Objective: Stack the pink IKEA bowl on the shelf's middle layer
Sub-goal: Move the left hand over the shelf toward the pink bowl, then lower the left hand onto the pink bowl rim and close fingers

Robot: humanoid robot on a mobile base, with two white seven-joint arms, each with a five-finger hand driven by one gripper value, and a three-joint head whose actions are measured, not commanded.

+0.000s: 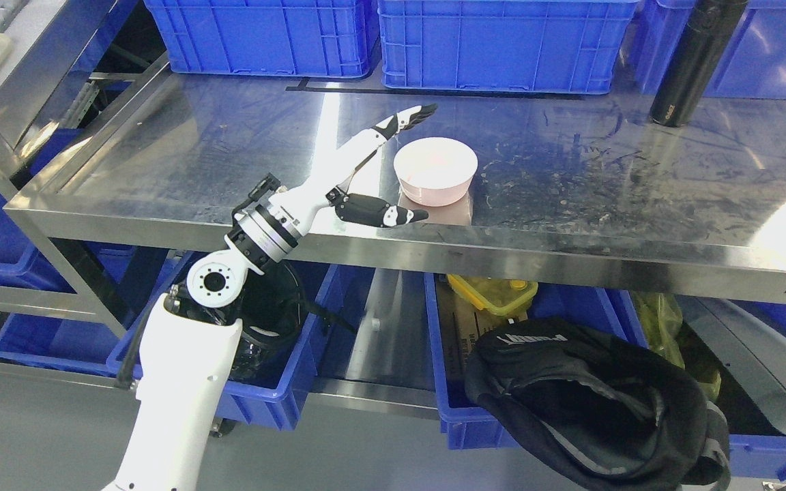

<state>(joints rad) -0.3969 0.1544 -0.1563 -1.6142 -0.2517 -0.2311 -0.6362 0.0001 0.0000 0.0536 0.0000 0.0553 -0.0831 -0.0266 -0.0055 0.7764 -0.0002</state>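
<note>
Pink round plastic bowl [435, 170] sits upright on the steel shelf [570, 170], near its front edge, just right of the left hand [393, 164], whose spread fingers flank it, grasping nothing.

A storeroom or workshop: steel shelving [570, 252] stacked with blue plastic crates [495, 41].

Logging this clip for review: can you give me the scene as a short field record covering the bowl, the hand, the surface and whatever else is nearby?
bowl: pink bowl, upright on the shelf
surface: steel shelf
left hand: left hand, fingers spread open beside the bowl, holding nothing
right hand: not in view
behind: blue crates, black bottle
below: blue bins, black bag
</note>
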